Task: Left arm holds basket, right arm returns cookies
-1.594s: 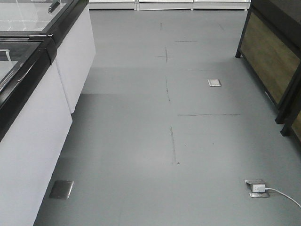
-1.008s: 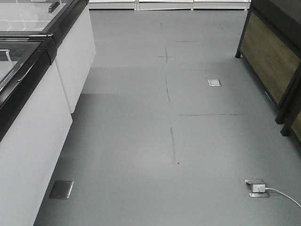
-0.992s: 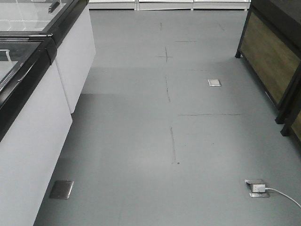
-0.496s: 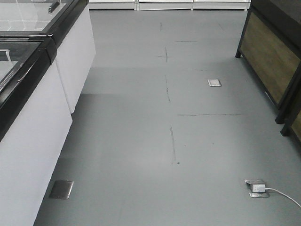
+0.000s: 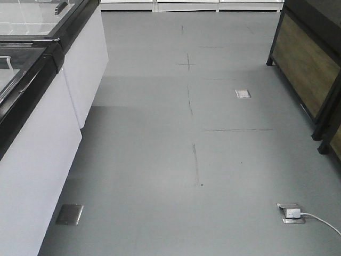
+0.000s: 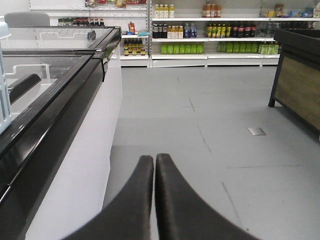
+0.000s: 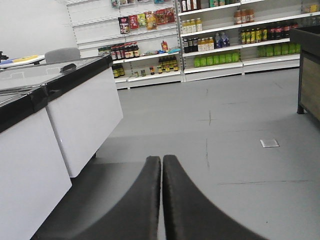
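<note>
My left gripper (image 6: pixel 154 156) is shut and empty, pointing down the aisle above the grey floor, beside the freezer's white side. A strip of the light blue slotted basket (image 6: pixel 4 75) shows at the far left edge of the left wrist view, on top of the freezer. My right gripper (image 7: pixel 161 158) is shut and empty, also above the floor. The cookies carton is out of view. Neither arm shows in the front view.
Black-rimmed glass-top chest freezers (image 5: pixel 37 69) line the left side. A dark wood-panelled display stand (image 5: pixel 309 64) is at the right. Floor sockets (image 5: pixel 291 213) with a white cable and metal floor plates (image 5: pixel 69 214) lie ahead. Shelves of bottles (image 6: pixel 210 35) stand at the far end.
</note>
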{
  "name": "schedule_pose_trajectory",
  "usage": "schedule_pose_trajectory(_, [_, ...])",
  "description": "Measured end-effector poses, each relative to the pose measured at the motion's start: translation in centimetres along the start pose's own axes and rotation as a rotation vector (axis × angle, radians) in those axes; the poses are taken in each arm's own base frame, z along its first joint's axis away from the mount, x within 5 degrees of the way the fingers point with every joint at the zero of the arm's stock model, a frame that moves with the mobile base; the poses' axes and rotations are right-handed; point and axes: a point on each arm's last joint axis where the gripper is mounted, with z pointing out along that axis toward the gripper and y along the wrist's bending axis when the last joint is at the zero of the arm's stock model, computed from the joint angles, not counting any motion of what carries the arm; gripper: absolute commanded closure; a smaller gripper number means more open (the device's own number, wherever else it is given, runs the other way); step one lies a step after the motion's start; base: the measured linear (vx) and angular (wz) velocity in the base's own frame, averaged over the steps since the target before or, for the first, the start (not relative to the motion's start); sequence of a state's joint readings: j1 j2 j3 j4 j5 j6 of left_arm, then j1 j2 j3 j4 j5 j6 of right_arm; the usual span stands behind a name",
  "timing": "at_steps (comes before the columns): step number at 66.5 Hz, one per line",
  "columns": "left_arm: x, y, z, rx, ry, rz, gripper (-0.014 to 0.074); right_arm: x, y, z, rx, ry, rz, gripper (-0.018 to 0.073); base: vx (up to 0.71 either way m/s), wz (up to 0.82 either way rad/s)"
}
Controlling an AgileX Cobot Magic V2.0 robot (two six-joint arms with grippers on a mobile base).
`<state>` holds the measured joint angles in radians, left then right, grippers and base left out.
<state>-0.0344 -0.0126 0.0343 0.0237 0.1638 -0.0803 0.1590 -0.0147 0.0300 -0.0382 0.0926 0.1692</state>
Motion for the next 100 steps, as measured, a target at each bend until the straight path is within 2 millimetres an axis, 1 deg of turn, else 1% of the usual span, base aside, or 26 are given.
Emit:
schedule_pose_trajectory(6, [-0.7, 0.0, -0.1, 0.001, -0.021, -0.003, 0.0603, 0.0, 0.0, 0.0, 0.0, 0.0, 0.0, 0.0568, 0.0, 0.0])
schedule_pose_trajectory(19, [-4.6, -0.3, -1.2, 0.008, -0.141, -0.003, 0.0603, 0.0, 0.0, 0.0, 0.0, 0.0, 0.0, 0.0568, 0.0, 0.0])
schedule_pose_trajectory(25, [-6.6, -0.4, -1.5, 0.008, -0.155, -0.003, 0.0603, 0.0, 0.0, 0.0, 0.0, 0.0, 0.0, 0.0568, 0.0, 0.0])
schedule_pose_trajectory(32, [-8.4, -0.4, -1.4, 0.003, -0.096, -0.005, 0.0603, 0.0, 0.0, 0.0, 0.0, 0.0, 0.0, 0.0568, 0.0, 0.0])
schedule_pose_trajectory(39, [-9.3, -0.5, -0.7, -0.005, 0.001, -0.006, 0.0603, 0.0, 0.0, 0.0, 0.0, 0.0, 0.0, 0.0568, 0.0, 0.0])
schedule_pose_trajectory(45, [-9.6, -0.5, -0.2, -0.012, 0.091, -0.006, 0.0603, 0.0, 0.0, 0.0, 0.0, 0.0, 0.0, 0.0568, 0.0, 0.0])
schedule_pose_trajectory(56, [-9.0, -0.4, 0.6, -0.02, 0.204, -0.005, 0.0603, 0.0, 0.0, 0.0, 0.0, 0.0, 0.0, 0.0568, 0.0, 0.0])
schedule_pose_trajectory(81, [-8.9, -0.4, 0.6, -0.021, 0.219, -0.007, 0.0592, 0.0, 0.0, 0.0, 0.0, 0.0, 0.0, 0.0568, 0.0, 0.0])
schedule_pose_trajectory(88, [-8.9, -0.4, 0.6, -0.021, 0.219, -0.007, 0.0563, 0.0, 0.0, 0.0, 0.0, 0.0, 0.0, 0.0568, 0.0, 0.0])
schedule_pose_trajectory(100, [-8.9, -0.4, 0.6, -0.021, 0.219, -0.007, 0.0458, 0.0, 0.0, 0.0, 0.0, 0.0, 0.0, 0.0568, 0.0, 0.0])
